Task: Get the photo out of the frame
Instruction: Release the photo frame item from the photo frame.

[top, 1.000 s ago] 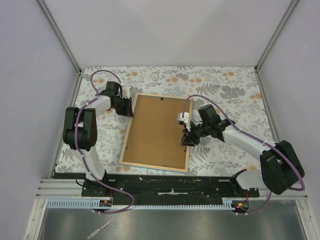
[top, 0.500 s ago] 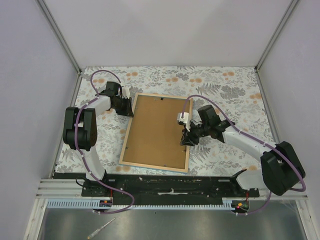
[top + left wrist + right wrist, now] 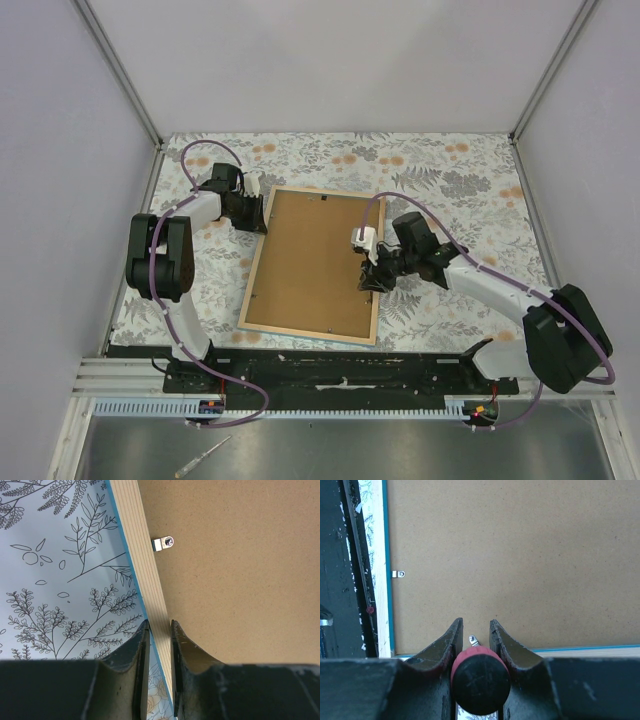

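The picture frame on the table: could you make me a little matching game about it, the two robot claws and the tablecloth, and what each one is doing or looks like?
Things:
1. left gripper
2. right gripper
3. frame
4. table cover

States:
A. lies face down, wood-coloured back up
B. shut on a red-handled tool
C. floral pattern, under the frame
D. clamped on the frame's edge rail

Pairs: 1-D, 2-B, 3-A, 4-C

Blue-edged frame (image 3: 143, 555), brown photo back (image 3: 240, 570), floral cover (image 3: 60, 580), red-black screwdriver (image 3: 480, 676)
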`<state>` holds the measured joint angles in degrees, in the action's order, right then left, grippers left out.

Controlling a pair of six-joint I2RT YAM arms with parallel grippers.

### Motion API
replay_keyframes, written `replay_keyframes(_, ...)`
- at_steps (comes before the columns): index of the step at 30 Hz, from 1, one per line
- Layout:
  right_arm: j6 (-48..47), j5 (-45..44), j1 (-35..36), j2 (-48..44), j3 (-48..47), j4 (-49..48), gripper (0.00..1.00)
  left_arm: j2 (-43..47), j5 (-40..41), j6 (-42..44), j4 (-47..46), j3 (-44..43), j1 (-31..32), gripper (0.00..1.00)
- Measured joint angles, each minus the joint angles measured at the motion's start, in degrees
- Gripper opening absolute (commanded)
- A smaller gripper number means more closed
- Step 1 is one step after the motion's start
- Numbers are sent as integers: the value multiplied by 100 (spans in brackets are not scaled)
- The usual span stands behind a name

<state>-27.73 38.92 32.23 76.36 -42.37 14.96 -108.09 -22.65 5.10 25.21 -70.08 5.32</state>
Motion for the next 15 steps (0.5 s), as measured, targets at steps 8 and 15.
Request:
replay_keyframes(8, -37, -170, 120, -55, 74, -160, 0, 0, 0, 0, 0, 0, 0, 2)
replay_keyframes(15, -70, -358, 192, -144, 179, -369, 0, 0, -2, 0, 0, 0, 0, 2)
